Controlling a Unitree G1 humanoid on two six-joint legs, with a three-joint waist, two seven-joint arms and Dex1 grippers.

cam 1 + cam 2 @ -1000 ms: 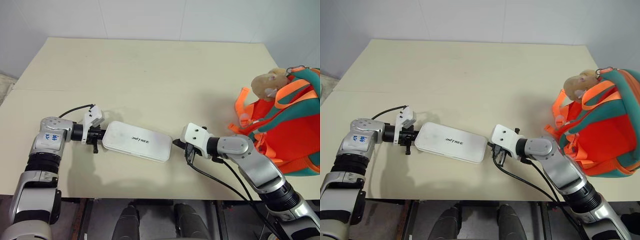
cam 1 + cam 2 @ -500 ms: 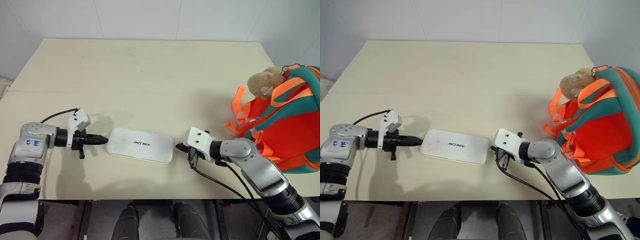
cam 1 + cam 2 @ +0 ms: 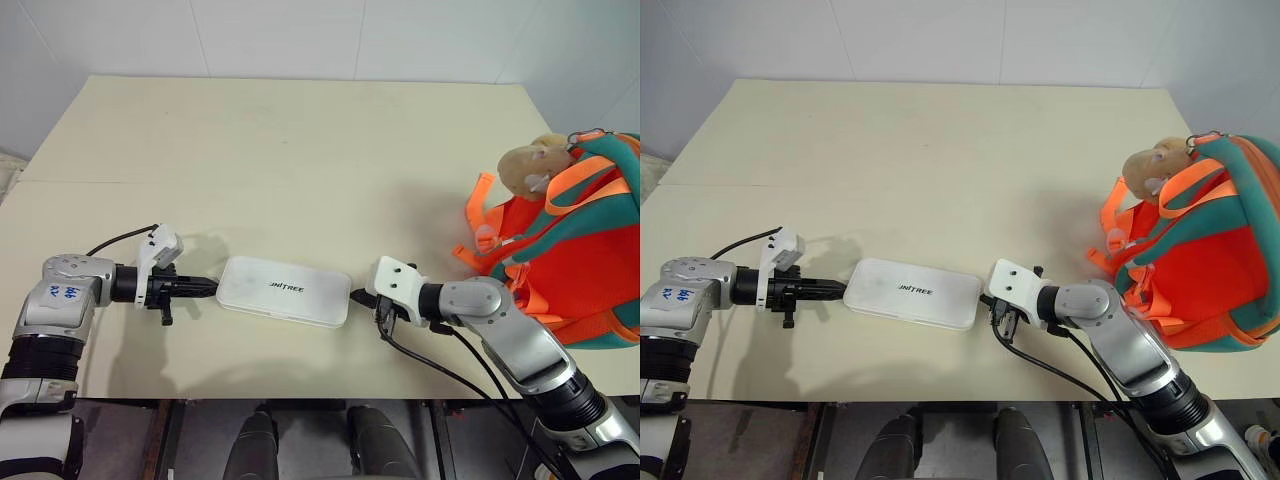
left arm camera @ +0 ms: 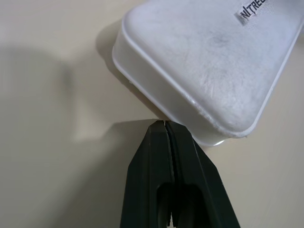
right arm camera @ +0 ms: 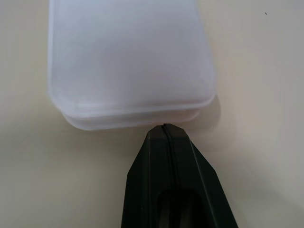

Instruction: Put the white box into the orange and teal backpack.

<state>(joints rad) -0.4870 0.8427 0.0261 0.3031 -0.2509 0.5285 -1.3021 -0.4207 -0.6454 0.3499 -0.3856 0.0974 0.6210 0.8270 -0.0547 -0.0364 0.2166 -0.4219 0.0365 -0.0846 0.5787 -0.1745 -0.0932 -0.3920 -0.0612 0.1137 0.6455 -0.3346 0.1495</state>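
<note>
White box (image 3: 284, 290) lies flat near the tabletop's (image 3: 300, 140) front edge, long axis running left-right, slightly skewed, lettering up. Left gripper (image 3: 208, 287) pressed together, tips just at the box's left end; right gripper (image 3: 358, 297) also pressed together, tips at the box's right end, holding nothing. Orange and teal backpack (image 3: 580, 260) stands at the right edge, well apart from the box, plush charm (image 3: 530, 166) on top, straps hanging toward the box. Versus a second ago the left gripper has pulled off the box end.
</note>
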